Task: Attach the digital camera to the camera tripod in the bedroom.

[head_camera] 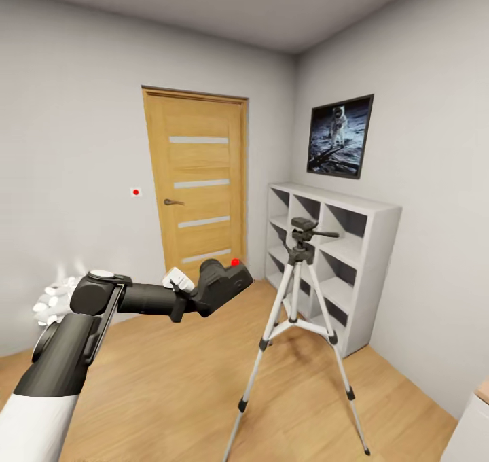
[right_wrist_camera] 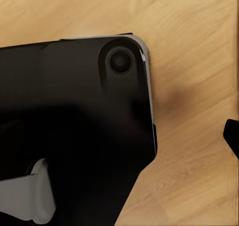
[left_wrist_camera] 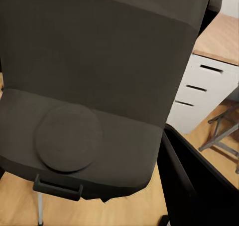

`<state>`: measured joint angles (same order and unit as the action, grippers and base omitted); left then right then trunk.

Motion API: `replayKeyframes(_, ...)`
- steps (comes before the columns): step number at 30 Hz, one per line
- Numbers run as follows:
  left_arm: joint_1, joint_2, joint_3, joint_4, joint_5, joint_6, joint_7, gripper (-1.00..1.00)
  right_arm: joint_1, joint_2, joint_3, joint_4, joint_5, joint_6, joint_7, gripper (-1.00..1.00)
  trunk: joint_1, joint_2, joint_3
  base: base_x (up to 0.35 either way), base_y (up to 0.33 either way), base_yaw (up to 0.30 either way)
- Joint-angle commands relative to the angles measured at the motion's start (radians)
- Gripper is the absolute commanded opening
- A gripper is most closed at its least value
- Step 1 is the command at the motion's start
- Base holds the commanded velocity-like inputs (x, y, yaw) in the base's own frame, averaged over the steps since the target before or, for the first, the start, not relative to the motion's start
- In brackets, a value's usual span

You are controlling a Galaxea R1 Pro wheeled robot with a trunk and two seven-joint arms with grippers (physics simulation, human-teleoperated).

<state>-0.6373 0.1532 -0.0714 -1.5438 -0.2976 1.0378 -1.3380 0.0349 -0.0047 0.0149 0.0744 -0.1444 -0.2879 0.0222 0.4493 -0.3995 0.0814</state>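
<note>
The camera tripod (head_camera: 299, 326) stands on the floor (head_camera: 170, 394) of the bedroom, and everything else is placed from it. Just behind it and to its right, the cube shelf (head_camera: 339, 258) stands against the right wall. Above the shelf, higher than the tripod's head, the poster (head_camera: 339, 136) hangs on that wall. Behind the tripod and to its left is the door (head_camera: 197, 190) in the far wall, with the wall switch (head_camera: 136, 191) further left. The digital camera (head_camera: 221, 285) is held in the air left of the tripod (apart from it, about level with its upper legs), at the end of the left arm (head_camera: 102, 312).
</note>
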Motion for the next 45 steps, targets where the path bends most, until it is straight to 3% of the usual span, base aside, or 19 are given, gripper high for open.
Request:
replayKeyframes(1,-0.001,0.0,-0.001,-0.001,-0.011,0.009,-0.011,-1.0,0.0,0.0,0.002,0.001,-0.008,-0.005,0.002,1.0,0.001,-0.001,0.0,0.197,-0.228,0.296)
replayKeyframes(26,-0.001,-0.001,-0.001,-0.001,-0.011,0.009,-0.01,-1.0,-0.001,0.0,0.002,0.001,-0.008,-0.005,0.002,1.0,0.001,-0.001,0.0,0.176,-0.241,0.285)
replayKeyframes(45,-0.001,0.0,-0.002,0.001,-0.011,0.009,-0.008,-1.0,-0.001,0.0,0.003,0.002,-0.008,-0.005,0.002,1.0,0.001,-0.001,0.0,0.155,-0.277,0.027)
